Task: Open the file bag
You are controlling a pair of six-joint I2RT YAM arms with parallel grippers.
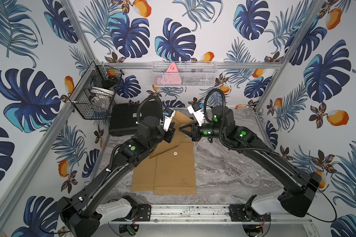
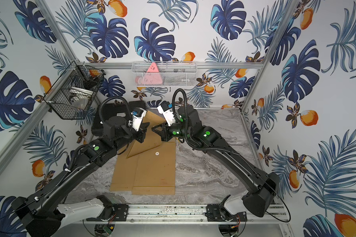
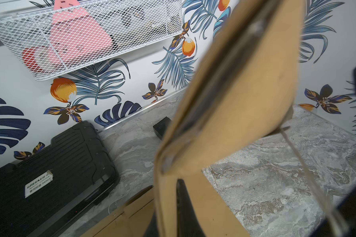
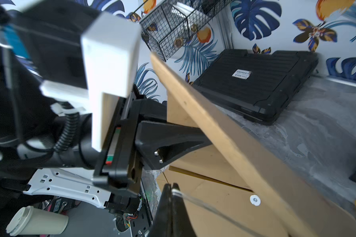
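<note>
Brown kraft paper makes the file bag (image 1: 175, 172), which is held up over the grey marbled table (image 1: 234, 164) between the two arms; other brown bags lie flat on the table below it. The only writing that reads is on the white label (image 3: 39, 184) of the ribbed black case (image 1: 125, 119) by the back wall: "GREEKER" and "04903"; the line between them is too fine to read. The left gripper (image 4: 202, 136) pinches the raised bag's edge, though in both top views its tips hide behind its own wrist. The right gripper (image 4: 171, 190) has its fingers pressed together on a thin pale string (image 4: 203, 205); in the left wrist view the string leaves the raised bag's edge, its far end blurred. A small white round disc (image 1: 175, 153) sits on another bag, on the table; a pink triangle shows through the white mesh basket (image 1: 203, 78), its dark marks unreadable
</note>
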